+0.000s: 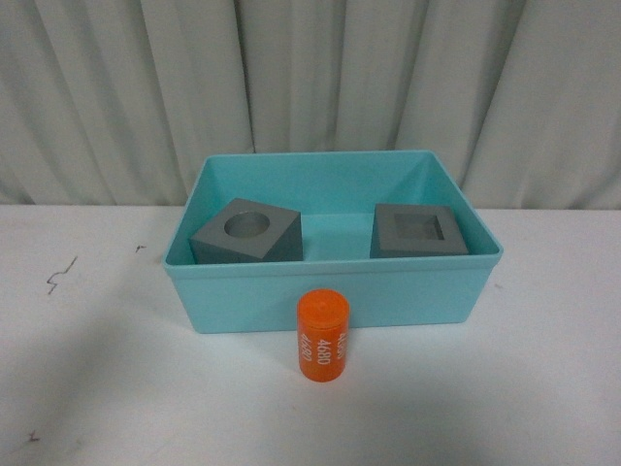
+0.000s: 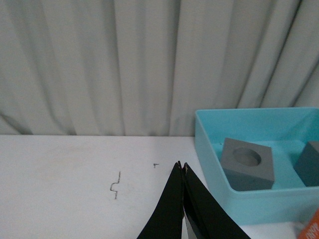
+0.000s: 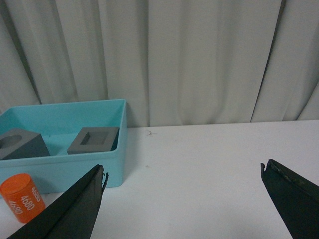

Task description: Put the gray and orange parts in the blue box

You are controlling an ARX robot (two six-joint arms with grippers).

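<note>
1. Orange cylinder [image 1: 322,336] sits nearest us, upright on the white table [image 1: 107,388]. It is just in front of the blue box [image 1: 233,301], outside it, w/ white "4680" print down its side.
2. Both gray parts lie inside the box: gray cube w/ round recess [image 1: 248,233] on the left, gray cube w/ square recess [image 1: 419,232] on the right, well apart.
3. Handling, as we judge it: the cylinder looks rigid, smooth and prob. light. Its curved wall may slip, and it could roll if tipped.
4. Where to grip: pinch across the diameter at approx mid-height, fingers on opposite sides, and keep it upright.
5. Left hand [image 2: 181,167]: fingers pressed together w/ nothing between them, over bare table off the box's left side.
6. Right hand [image 3: 182,171]: fingers spread wide, empty, over the table on the box's right side. We reckon it suits the pick better.
7. Free floor shows between the cubes, so the drop-in should only need a lift over the rim.
</note>
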